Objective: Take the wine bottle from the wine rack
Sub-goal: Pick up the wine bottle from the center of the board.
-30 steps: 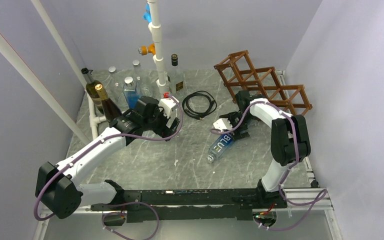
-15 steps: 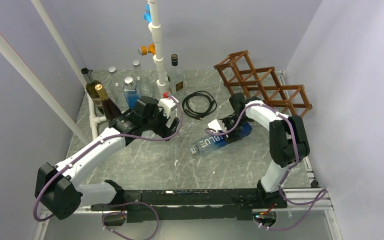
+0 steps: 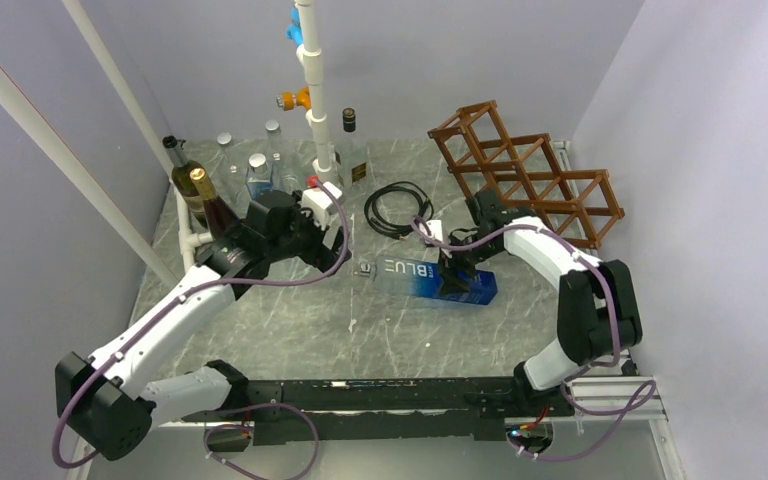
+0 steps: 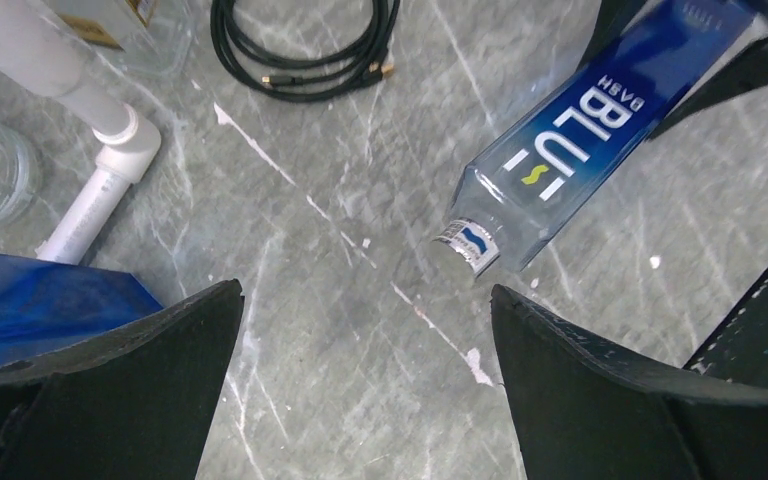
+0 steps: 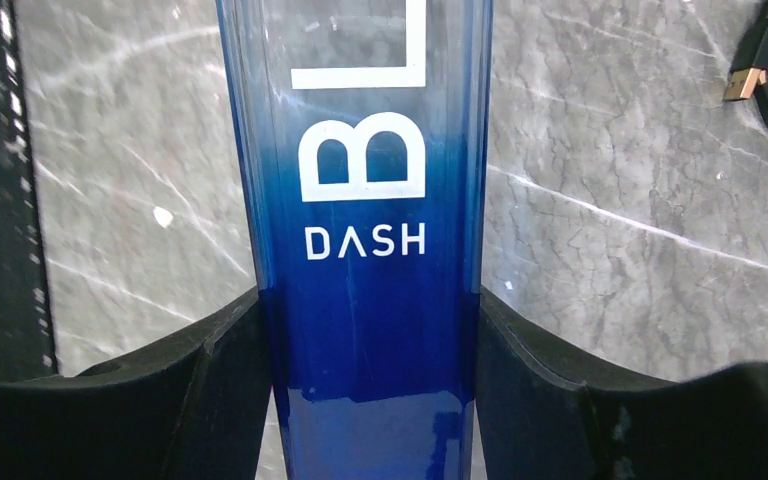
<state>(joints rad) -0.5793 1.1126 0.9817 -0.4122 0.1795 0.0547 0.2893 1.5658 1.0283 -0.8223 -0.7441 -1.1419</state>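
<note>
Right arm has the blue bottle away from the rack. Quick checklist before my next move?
1. Grip: right gripper shut on the blue bottle, fingers on either side of its lower body: ok.
2. Clearance: bottle apart from the wine rack, no bottle seen in its cells: ok.
3. Other arm: left gripper open, short of the bottle's neck: ok.
4. Obstacle: black cable apart from the bottle: ok.
5. Support: bottle resting on the table or held just above it: cannot tell.
</note>
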